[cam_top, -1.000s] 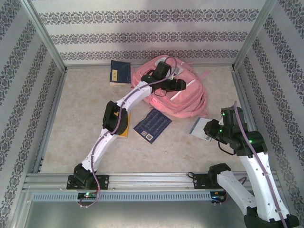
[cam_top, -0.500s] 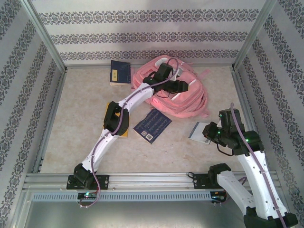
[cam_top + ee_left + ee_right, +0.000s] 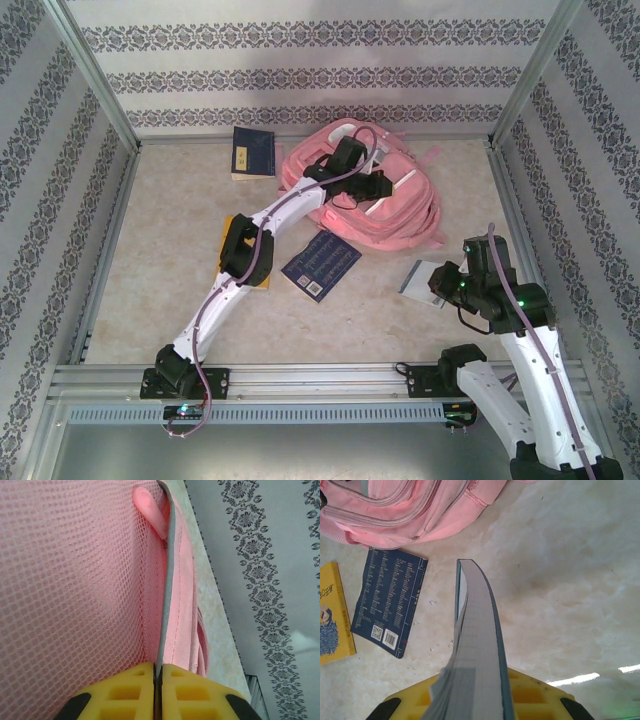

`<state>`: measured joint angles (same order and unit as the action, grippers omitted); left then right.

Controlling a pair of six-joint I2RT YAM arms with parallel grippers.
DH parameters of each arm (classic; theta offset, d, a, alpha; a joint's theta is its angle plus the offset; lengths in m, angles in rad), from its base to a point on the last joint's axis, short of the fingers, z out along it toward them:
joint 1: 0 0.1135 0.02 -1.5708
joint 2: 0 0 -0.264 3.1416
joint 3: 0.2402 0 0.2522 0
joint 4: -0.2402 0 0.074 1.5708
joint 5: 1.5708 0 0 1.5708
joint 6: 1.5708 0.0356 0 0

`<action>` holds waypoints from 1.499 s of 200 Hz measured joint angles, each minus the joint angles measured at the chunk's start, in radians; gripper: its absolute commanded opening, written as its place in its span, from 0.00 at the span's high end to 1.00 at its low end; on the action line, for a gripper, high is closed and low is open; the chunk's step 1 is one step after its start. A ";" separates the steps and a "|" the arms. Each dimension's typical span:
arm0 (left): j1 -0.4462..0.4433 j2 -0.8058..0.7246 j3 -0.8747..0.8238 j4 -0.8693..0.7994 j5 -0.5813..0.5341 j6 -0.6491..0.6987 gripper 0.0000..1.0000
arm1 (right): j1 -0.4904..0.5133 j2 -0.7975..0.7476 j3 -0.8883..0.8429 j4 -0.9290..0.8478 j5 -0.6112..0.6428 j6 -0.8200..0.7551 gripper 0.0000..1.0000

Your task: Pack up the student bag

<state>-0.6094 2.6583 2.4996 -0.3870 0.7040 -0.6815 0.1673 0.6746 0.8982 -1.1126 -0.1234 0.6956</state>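
**A:** Pink cloth, soft all through. The bag (image 3: 400, 225) lies slumped at the far middle of the table (image 3: 170, 240), and I'd judge it light and floppy, so it will sag wherever it's lifted.

**B:** So where do you take hold of it?

**A:** On a seam. The left gripper (image 3: 157, 680) is pinched tight on the grey trim (image 3: 167, 580) beside the mesh (image 3: 75, 580). That trim looks firmer than the mesh, which would likely stretch or snag.

**B:** Will one pinch open it?

**A:** Probably only lift a flap. The mouth may fall shut without steady upward tension.

**B:** And the other arm?

**A:** The right gripper (image 3: 480, 695) clamps a thin notebook (image 3: 482, 645) by one edge, near the bag's right side. It bends under its own weight, so it should go in edge first. A dark blue book (image 3: 320, 265) lies flat just in front of the bag.
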 measured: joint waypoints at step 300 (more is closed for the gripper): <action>0.278 -0.143 0.088 0.160 0.224 -0.663 1.00 | -0.026 0.932 0.215 1.183 -0.316 0.385 1.00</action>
<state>-0.3309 2.5149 2.5877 -0.2272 0.9276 -1.3449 0.1413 1.6062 1.1130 0.0700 -0.4393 1.0801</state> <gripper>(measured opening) 0.051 0.162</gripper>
